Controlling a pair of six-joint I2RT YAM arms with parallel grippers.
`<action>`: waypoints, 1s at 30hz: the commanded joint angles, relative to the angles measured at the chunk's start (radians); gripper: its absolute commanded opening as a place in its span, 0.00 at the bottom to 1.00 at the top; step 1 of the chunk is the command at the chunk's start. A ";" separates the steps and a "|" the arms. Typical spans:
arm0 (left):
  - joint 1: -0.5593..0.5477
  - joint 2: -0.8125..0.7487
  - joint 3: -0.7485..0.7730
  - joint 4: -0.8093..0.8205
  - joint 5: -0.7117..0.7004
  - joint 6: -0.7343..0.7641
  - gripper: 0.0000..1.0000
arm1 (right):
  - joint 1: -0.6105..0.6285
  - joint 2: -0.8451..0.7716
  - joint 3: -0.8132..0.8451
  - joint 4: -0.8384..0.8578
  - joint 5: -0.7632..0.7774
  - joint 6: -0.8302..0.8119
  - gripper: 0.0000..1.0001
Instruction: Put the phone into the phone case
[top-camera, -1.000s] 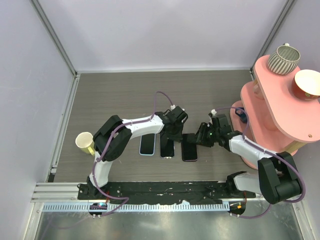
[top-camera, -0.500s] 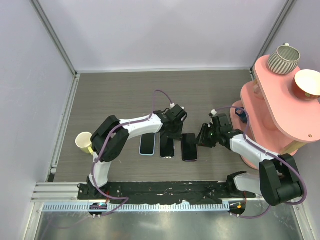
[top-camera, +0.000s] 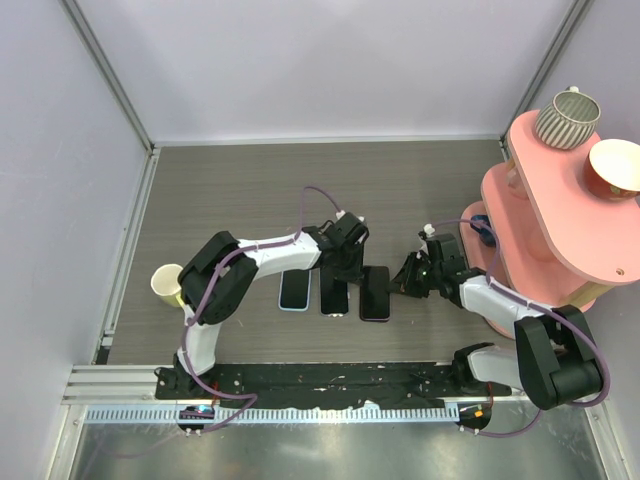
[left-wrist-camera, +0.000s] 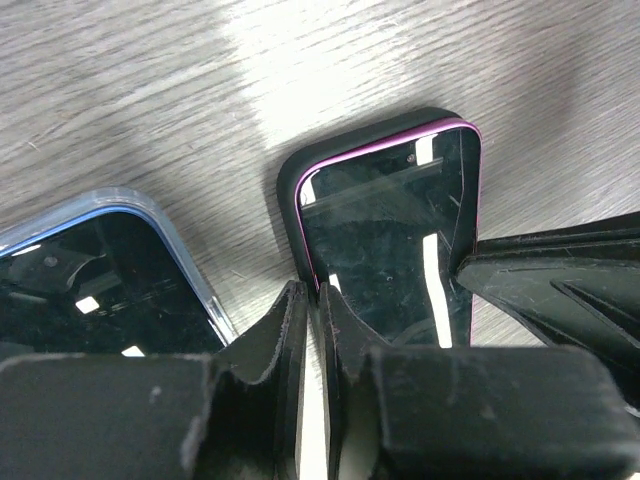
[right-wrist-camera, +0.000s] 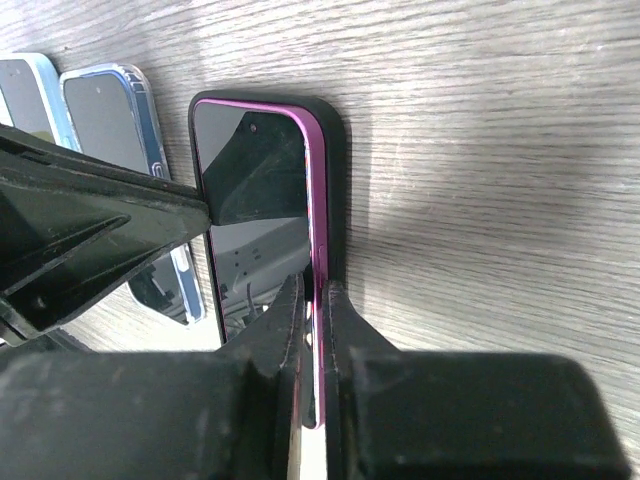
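Observation:
Three phones lie side by side. The right one (top-camera: 376, 296) has a pinkish-red rim and sits in a black cover (left-wrist-camera: 390, 230). My left gripper (left-wrist-camera: 318, 300) is shut on its left edge, and my right gripper (right-wrist-camera: 318, 300) is shut on its right edge (right-wrist-camera: 312, 200). The middle phone (top-camera: 334, 295) has a dark screen and a thin blue-looking rim line. It sits inside a transparent phone case (left-wrist-camera: 140, 198), whose back is hidden. I cannot tell whether this is the all-black phone. In the top view, the left gripper (top-camera: 352, 268) and right gripper (top-camera: 405, 282) flank the right phone.
A light-blue phone (top-camera: 293, 290) lies leftmost and also shows in the right wrist view (right-wrist-camera: 28, 90). A yellow cup (top-camera: 168, 284) stands at the left. A pink three-tier stand (top-camera: 560, 220) at the right carries a striped cup (top-camera: 566, 117) and a bowl (top-camera: 614, 168).
Both grippers' fingers have shifted slightly to the left while staying at the right phone, which has moved a little to the left. The other two phones have not moved.

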 joint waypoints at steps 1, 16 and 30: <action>-0.007 -0.018 -0.028 0.055 0.052 -0.025 0.13 | 0.015 0.066 -0.065 0.069 0.010 0.029 0.06; -0.010 -0.012 -0.035 0.060 0.047 -0.040 0.28 | 0.015 0.021 -0.024 0.042 0.013 0.049 0.36; -0.001 -0.003 -0.064 0.109 0.096 -0.061 0.24 | 0.015 -0.012 -0.022 0.014 -0.015 -0.016 0.50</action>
